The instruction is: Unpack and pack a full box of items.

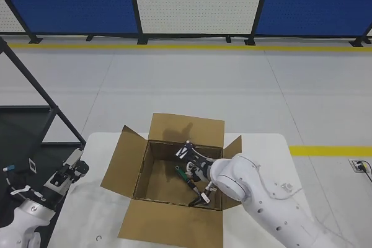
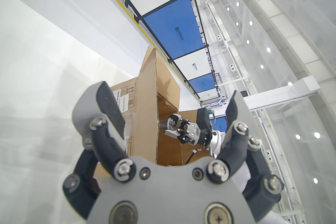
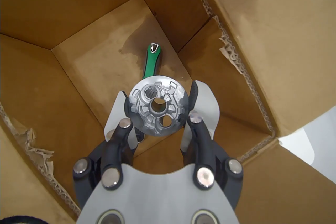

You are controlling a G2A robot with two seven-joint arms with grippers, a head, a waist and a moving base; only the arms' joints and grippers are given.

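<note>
Blue panels (image 1: 71, 15), blk rack (image 1: 12, 133)

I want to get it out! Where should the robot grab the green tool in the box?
Probably the green handle, pinched across its narrow sides, coming straight down: it lies flat on the box floor, walls close by, its other end hidden behind the metal disc.

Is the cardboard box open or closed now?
Open: the cardboard box has its flaps spread outward, and the right gripper holds a metal disc inside it.
</note>
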